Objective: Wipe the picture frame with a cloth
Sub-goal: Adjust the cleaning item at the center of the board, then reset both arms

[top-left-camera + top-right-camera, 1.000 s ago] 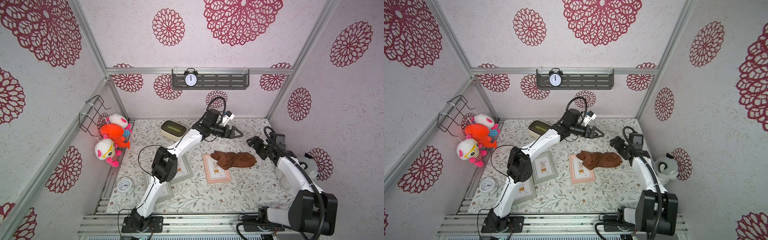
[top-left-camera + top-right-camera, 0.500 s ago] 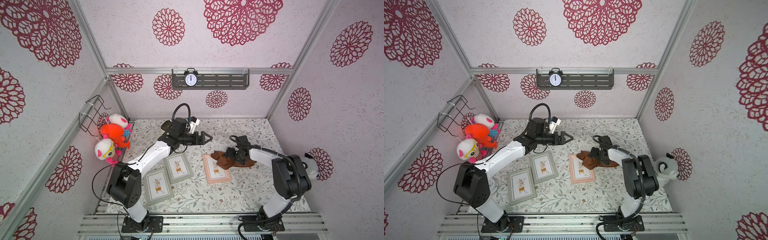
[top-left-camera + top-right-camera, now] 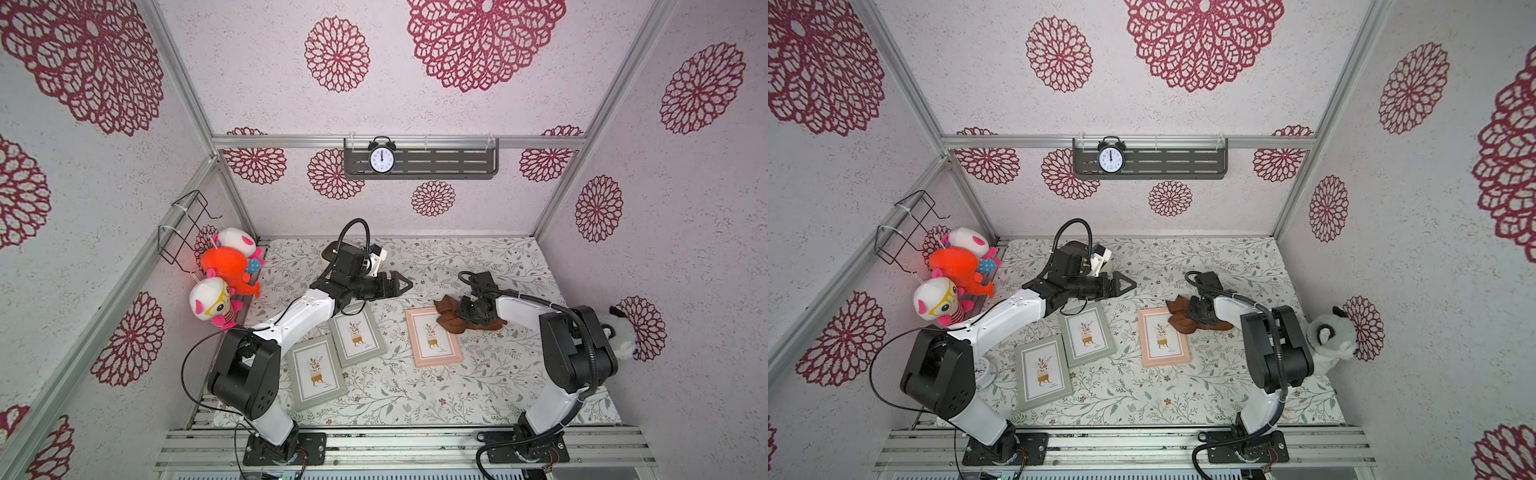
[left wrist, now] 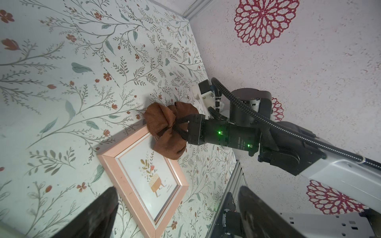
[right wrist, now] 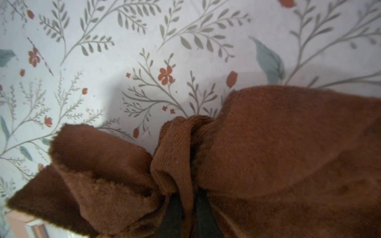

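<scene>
1. A floral-papered bench [image 3: 490, 386], boxed by pale walls [image 3: 415, 104] with red medallions.
2. The right pincer [image 4: 182, 129] is clamped on the cloth [image 4: 165, 127], bunched over the pink picture frame's [image 3: 432, 345] far right corner; the frame's long axis runs from there toward the bench's near edge.
3. The left pincer [image 3: 400, 284] hangs wide, empty, farther off.
4. Cloth soft, napped, rust-brown; frame flat, rigid.
</scene>
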Controlling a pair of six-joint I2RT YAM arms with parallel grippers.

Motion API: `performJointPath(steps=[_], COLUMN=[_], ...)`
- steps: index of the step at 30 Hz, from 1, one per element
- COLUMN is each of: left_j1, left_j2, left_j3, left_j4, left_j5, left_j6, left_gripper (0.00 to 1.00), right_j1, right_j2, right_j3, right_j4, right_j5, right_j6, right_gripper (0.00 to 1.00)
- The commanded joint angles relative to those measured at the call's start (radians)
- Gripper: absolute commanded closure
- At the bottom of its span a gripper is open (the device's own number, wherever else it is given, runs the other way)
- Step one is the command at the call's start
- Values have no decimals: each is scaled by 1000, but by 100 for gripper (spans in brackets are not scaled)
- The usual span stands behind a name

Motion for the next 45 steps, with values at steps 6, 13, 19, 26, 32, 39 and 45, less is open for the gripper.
performJointPath(steps=[6, 13, 19, 26, 32, 39, 45], left_j1=[42, 73, 91, 134, 206, 287, 383], left_j2=[-90, -145, -243, -355, -451, -536, -552], left_j3=[-52, -64, -98, -193, -409, -618, -697], left_j4=[-43, -147, -231, -252, -50, 231, 398], left_j5=[-117, -243, -469, -748, -945, -1102, -1125], left_j6=[19, 49, 94, 167, 260, 367, 428], left_gripper=[7, 6, 3, 0, 0, 2, 1], right_j1=[-156, -189, -189, -189, -191, -194, -198], right_j2=[-137, -172, -317, -487, -603, -624, -553], right_j3=[0, 76, 109, 43, -230, -450, -645], right_j4=[-121, -259, -345, -318, 8, 414, 862], right_j5=[129, 115, 169, 111, 96, 195, 286], right_j6=[-35, -94, -124, -176, -214, -359, -507], right_gripper=[84, 11, 1, 1, 1, 1, 1])
